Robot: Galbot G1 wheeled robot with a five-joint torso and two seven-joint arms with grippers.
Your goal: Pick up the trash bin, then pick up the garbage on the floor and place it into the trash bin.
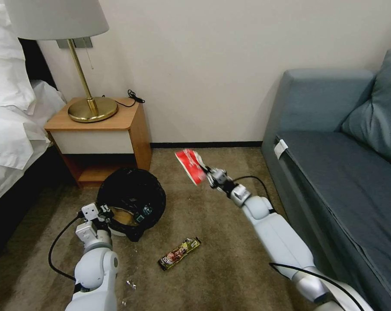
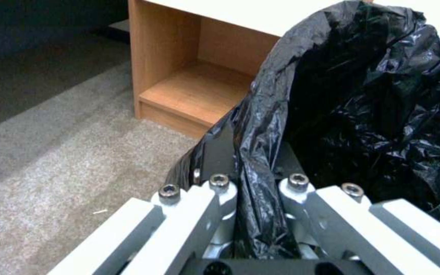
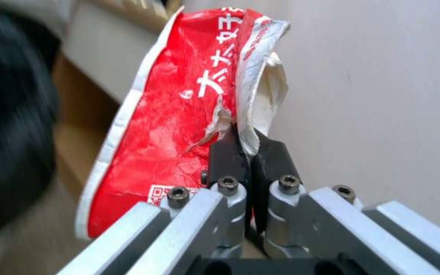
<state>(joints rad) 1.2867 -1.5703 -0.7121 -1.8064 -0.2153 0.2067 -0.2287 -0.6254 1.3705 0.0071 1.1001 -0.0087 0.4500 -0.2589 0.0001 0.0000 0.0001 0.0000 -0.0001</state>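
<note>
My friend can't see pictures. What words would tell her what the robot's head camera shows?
A robot's right gripper lifts a red-and-white packet above a brown carpet, while its left gripper grips the rim of a black-bagged trash bin. A dark snack wrapper lies on the carpet, between a wooden nightstand and a blue sofa.

Both arms extended, both grippers clamped.

The left gripper (image 1: pixel 106 214) sits low and close in, its fingers pinched together on the trash bin's (image 1: pixel 135 201) bag-covered rim. The right arm reaches forward and up, the right gripper (image 1: pixel 208 172) raised, its black fingertips (image 3: pixel 230 152) closed on an edge of the red-and-white packet (image 1: pixel 190 166).
</note>
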